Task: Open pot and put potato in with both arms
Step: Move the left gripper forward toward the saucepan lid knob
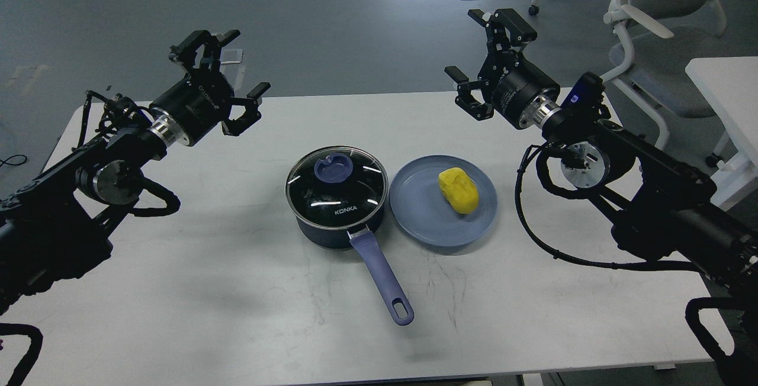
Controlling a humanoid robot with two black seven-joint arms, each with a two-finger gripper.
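Observation:
The dark navy pot stands mid-table with its glass KONKA lid on and its blue handle pointing toward me. Right beside it, a bright yellow potato lies on a round blue plate. My left gripper hovers open above the table's far left, well away from the pot. High over the far right, my right gripper is open too, with nothing between its fingers.
The white table reaches its front edge close to me. A grey office chair and a second white table stand at the right beyond the right arm. Grey floor lies behind.

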